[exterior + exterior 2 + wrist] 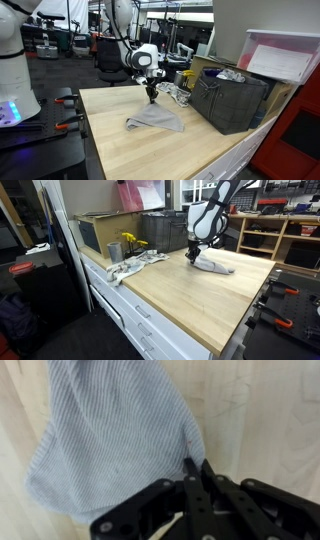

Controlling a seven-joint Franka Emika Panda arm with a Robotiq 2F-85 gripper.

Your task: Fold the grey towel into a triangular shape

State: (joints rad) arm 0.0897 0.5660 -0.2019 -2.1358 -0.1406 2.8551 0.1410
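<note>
Task thing: the thin, soft, light-grey towel (158, 120) lies on the pale wooden tabletop (110, 145), near its middle and well apart from the dark grey fabric bin (232, 100) at the far edge.

Towel shape: not flat. In both exterior views it rises in a small peak to the claw and slopes down to the wood on the other sides. Whether any fold is already made under the peak, I cannot tell.

Claw: the black claw (192, 463) points straight down, and its fingertips (186, 468) are drawn together with no gap showing. They are pinched on the right edge of the towel (110, 440), seemingly at or near a corner.

Direction: in the wrist view almost all of the cloth spreads up and to the left of the pinch, while bare wood lies to the right. The held point is therefore at the cloth's margin, not its centre.

Long axis: the bunched cloth runs diagonally away from the fingertips, toward the top left of the wrist view.

Step in hand: my judgement is that a corner grip is made and the corner already lifted off the table.

Next move needs: carrying the held corner along that diagonal, across the cloth to the opposite corner, low enough that the rest does not drag.

Risk: the thin edge may slip from the pinch.
</note>
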